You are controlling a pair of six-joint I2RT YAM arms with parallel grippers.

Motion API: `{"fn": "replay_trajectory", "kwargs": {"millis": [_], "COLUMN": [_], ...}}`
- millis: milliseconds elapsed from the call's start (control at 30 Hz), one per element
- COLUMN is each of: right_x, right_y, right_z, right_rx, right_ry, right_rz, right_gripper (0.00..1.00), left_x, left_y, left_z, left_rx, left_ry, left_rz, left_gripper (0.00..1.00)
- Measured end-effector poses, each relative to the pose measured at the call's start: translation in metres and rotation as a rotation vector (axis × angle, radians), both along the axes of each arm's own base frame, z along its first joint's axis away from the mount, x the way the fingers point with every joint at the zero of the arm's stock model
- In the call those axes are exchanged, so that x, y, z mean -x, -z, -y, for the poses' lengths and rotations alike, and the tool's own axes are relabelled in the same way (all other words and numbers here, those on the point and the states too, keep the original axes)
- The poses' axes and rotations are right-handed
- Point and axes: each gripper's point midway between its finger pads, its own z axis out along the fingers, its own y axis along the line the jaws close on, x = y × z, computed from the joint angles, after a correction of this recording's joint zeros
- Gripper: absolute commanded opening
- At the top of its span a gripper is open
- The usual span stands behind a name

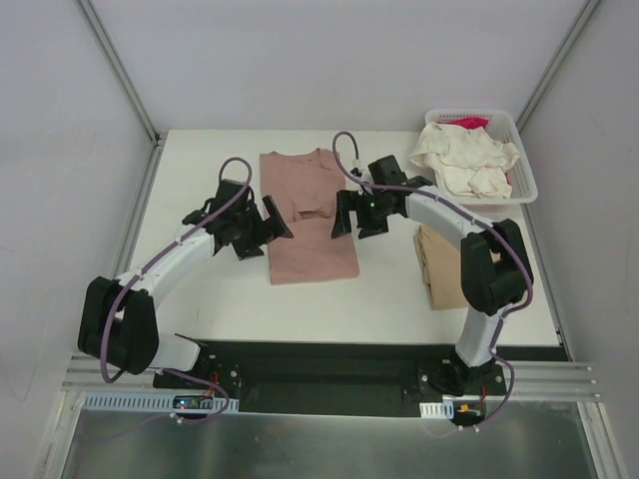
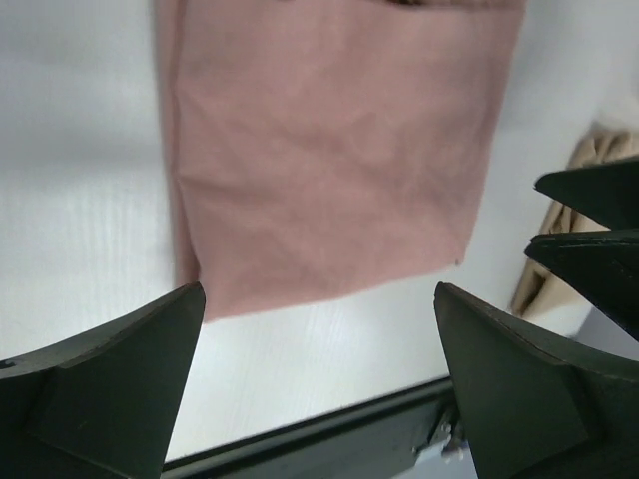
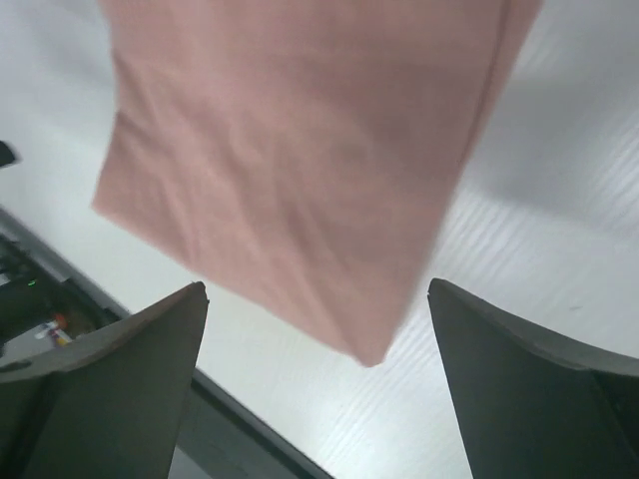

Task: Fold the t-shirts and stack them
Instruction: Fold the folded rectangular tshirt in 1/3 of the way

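The pink t-shirt (image 1: 308,225) lies flat in the middle of the white counter (image 1: 200,170). It is folded into one long strip. Its neck end points to the far side and its bottom edge points to the near side, where the arms are fixed. The cloth looks mostly smooth, with a few soft wrinkles.

The left hand (image 1: 272,228) hangs over the left edge of the pink t-shirt. Its two fingers are spread wide apart, and there is nothing between them. In the left wrist view you can see the bottom part of the pink t-shirt (image 2: 329,150) past the spread left hand (image 2: 319,389).

The right hand (image 1: 354,222) hangs over the right edge of the same shirt. Its fingers are spread wide too, and it holds nothing. In the right wrist view, a bottom corner of the pink t-shirt (image 3: 300,150) shows past the right hand (image 3: 319,389).

A tan t-shirt (image 1: 439,264) lies folded on the counter, off to the right of the pink one and apart from it.

A white basket (image 1: 521,150) sits at the far right corner. Cream t-shirts (image 1: 467,160) are piled in it, all crumpled. A bit of a magenta t-shirt (image 1: 469,122) peeks out behind them.
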Motion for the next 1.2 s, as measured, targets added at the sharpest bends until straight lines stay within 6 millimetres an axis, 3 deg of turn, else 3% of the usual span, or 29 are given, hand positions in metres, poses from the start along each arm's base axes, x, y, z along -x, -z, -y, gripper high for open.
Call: {"fn": "replay_trajectory", "kwargs": {"millis": [133,267,367,500,600,933,1200], "right_x": [0.039,0.063,0.075,0.071,0.076,0.084,0.135], "right_y": [-0.010,-0.007,0.002,0.024,0.045,0.049,0.051], "right_z": [-0.009,-0.028,-0.036,-0.037,-0.031,-0.023,-0.015], "right_rx": [-0.117,-0.193,-0.209,-0.199,-0.169,-0.188,-0.156], "right_ry": [-0.011,-0.039,-0.047,-0.019,0.003,0.025,-0.004], "right_rz": [-0.041,-0.081,-0.117,-0.154,-0.197,-0.158,-0.128], "right_gripper": [0.97,0.97,0.97,0.97,0.97,0.97,0.97], "left_x": [0.027,0.048,0.053,0.059,0.059,0.068,0.113], "left_y": [0.003,0.025,0.049,0.070,0.071,0.072,0.077], "left_z": [0.029,0.047,0.046,0.046,0.047,0.044,0.035], "left_rx": [0.077,0.124,0.117,0.114,0.127,0.163,0.226], "left_ry": [0.091,0.143,0.127,0.114,0.116,0.109,0.104], "left_rz": [-0.001,-0.072,-0.133,-0.193,-0.184,-0.141,-0.170], "left_gripper": [0.99,0.99,0.99,0.99,1.00,0.99,0.99]}}
